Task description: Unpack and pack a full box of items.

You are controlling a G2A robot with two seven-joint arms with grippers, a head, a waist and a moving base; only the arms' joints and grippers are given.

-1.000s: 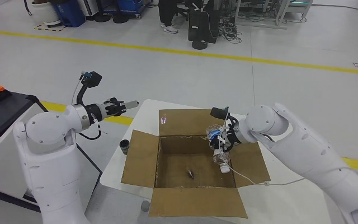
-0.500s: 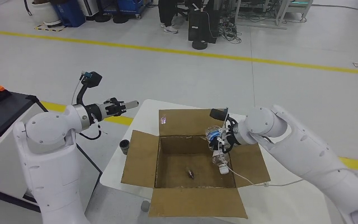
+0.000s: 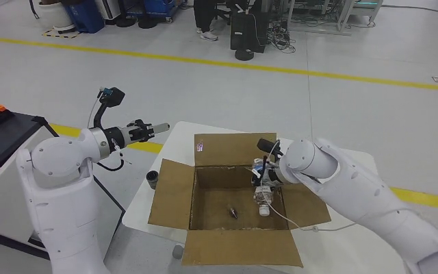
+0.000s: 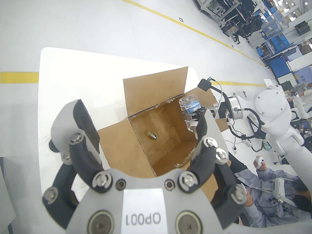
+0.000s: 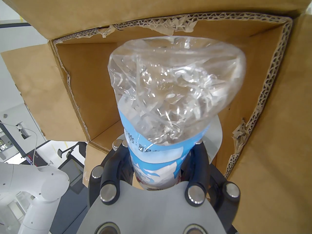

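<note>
The right gripper (image 3: pixel 265 177) holds a plastic bottle (image 3: pixel 261 197) cap-down at the right side of the cardboard box (image 3: pixel 171 195); a small item (image 3: pixel 233 212) lies on its floor.

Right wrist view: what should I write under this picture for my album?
The right pincer holds a crumpled plastic bottle at the mouth of the open cardboard box.
</note>
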